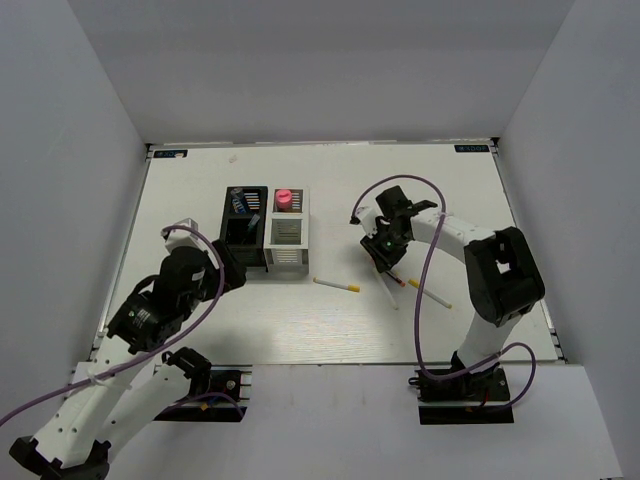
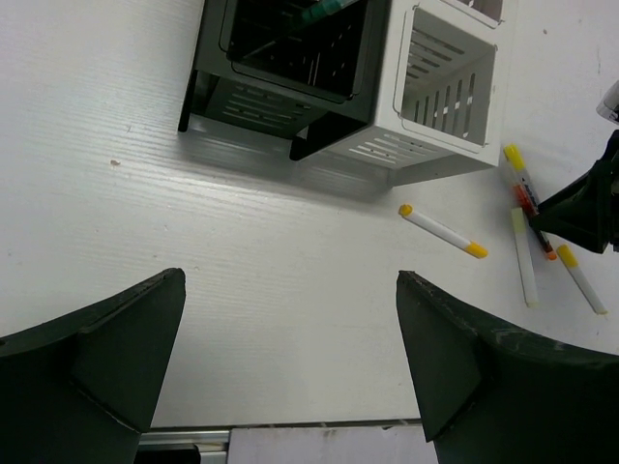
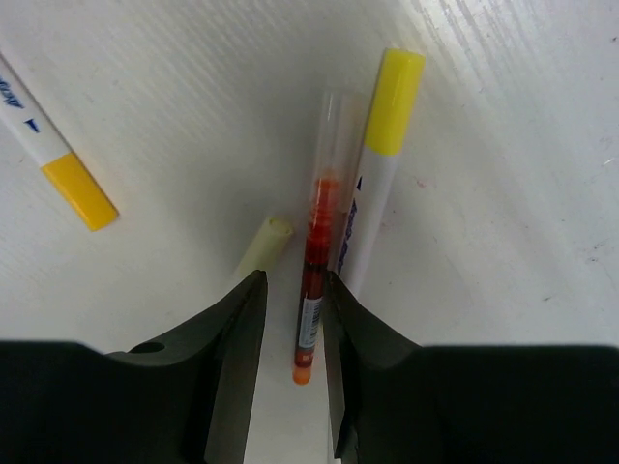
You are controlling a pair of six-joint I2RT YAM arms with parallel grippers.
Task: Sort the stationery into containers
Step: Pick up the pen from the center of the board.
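The joined containers stand mid-table: the black box (image 1: 245,232) holds a blue-and-white tube (image 1: 240,201), and the white box (image 1: 286,240) holds a pink marker (image 1: 284,199). A dark green pen (image 2: 324,10) shows inside the black box (image 2: 280,58). My right gripper (image 3: 293,290) is down at the table with its jaws narrowly open astride the red pen (image 3: 316,261); the pen touches the right jaw, with a gap at the left one. A yellow-capped white stick (image 3: 382,174) lies against the pen. My left gripper (image 2: 290,280) is open and empty, in front of the boxes.
More yellow-tipped sticks lie loose: one (image 1: 337,285) right of the white box, one (image 1: 428,293) right of my right gripper (image 1: 385,262). A pale stick end (image 3: 259,246) lies by the left jaw.
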